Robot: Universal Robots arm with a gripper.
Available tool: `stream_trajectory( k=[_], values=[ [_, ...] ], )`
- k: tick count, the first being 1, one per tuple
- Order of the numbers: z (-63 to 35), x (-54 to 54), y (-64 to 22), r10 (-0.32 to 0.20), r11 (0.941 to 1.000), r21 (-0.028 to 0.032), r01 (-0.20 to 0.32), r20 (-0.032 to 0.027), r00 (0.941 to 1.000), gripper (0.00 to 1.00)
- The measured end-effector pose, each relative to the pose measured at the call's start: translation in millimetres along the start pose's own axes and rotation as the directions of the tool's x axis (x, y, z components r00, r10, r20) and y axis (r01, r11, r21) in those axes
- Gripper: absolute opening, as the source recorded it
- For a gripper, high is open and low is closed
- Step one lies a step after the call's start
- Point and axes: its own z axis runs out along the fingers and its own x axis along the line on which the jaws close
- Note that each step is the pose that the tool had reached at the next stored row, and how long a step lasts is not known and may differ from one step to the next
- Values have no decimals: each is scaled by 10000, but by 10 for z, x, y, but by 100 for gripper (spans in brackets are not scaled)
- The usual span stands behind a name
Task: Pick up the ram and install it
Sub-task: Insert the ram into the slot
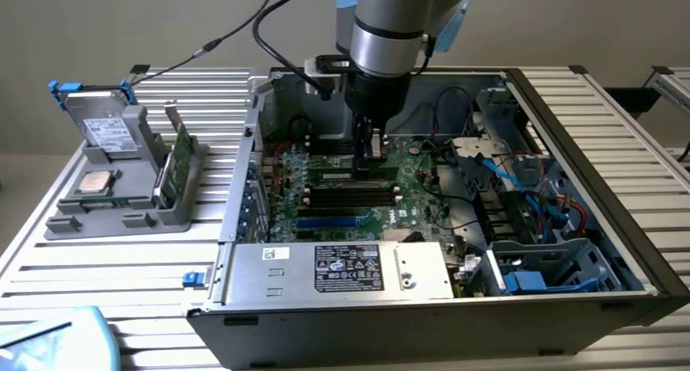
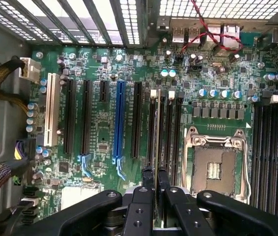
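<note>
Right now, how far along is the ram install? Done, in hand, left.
Done: pick-up. The hand is shut on the ram. In hand: the stick is held edge-on above the memory slots beside the processor socket, inside the open case. Left: seating. It is not pushed home yet, and the hand has not let go.

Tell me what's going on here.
The robot arm reaches into an open computer case. Its gripper is shut on the ram, held on edge just above the memory slots beside the empty processor socket on the motherboard. The ram is not seated yet.
</note>
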Motion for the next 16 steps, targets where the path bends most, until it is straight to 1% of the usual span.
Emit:
stream_trajectory(
  k=[13,16],
  values=[
    [237,-9,-20,12,10000,0,-12,0,10000,14],
    [287,-11,-24,16,10000,-1,-16,-10,10000,14]
  ],
)
